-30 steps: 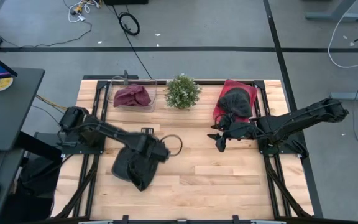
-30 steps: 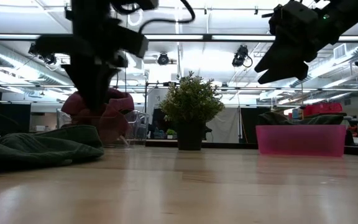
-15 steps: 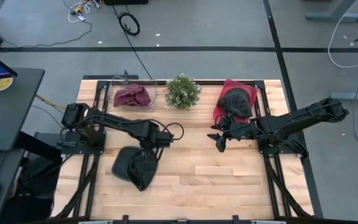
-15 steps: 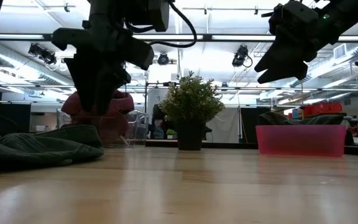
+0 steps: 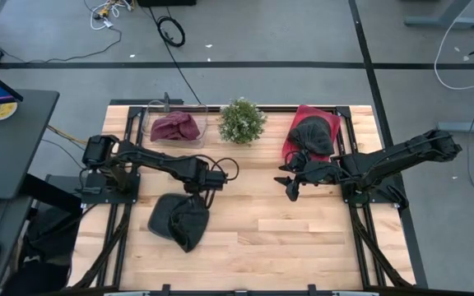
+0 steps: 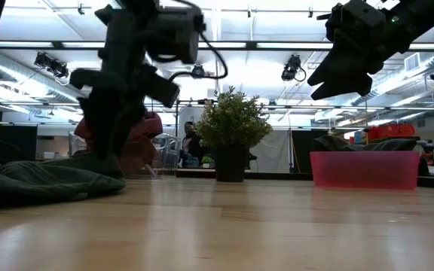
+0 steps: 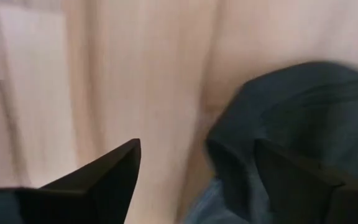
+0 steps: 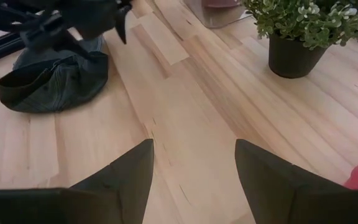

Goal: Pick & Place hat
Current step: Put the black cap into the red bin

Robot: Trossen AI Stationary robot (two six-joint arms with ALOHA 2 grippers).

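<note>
A dark hat (image 5: pixel 179 220) lies flat and crumpled on the wooden table (image 5: pixel 303 238) at its near left; it also shows in the low view (image 6: pixel 44 181) and both wrist views (image 7: pixel 303 118) (image 8: pixel 55 74). My left gripper (image 5: pixel 199 191) is open at table level at the hat's far edge, fingers pointing down. My right gripper (image 5: pixel 289 187) waits open above the table's middle right, raised in the low view (image 6: pixel 337 75), nothing between its fingers (image 8: pixel 194 149).
Along the far edge stand a clear bin (image 5: pixel 174 129) holding a maroon hat, a potted plant (image 5: pixel 242 121) and a pink bin (image 5: pixel 309 131) holding another dark hat. Bare wood lies between the two grippers and along the near edge.
My left gripper has opened and let go of the dark hat, then come down and drawn back a little toward the far edge. The hat stays lying on the table where it was put down.
</note>
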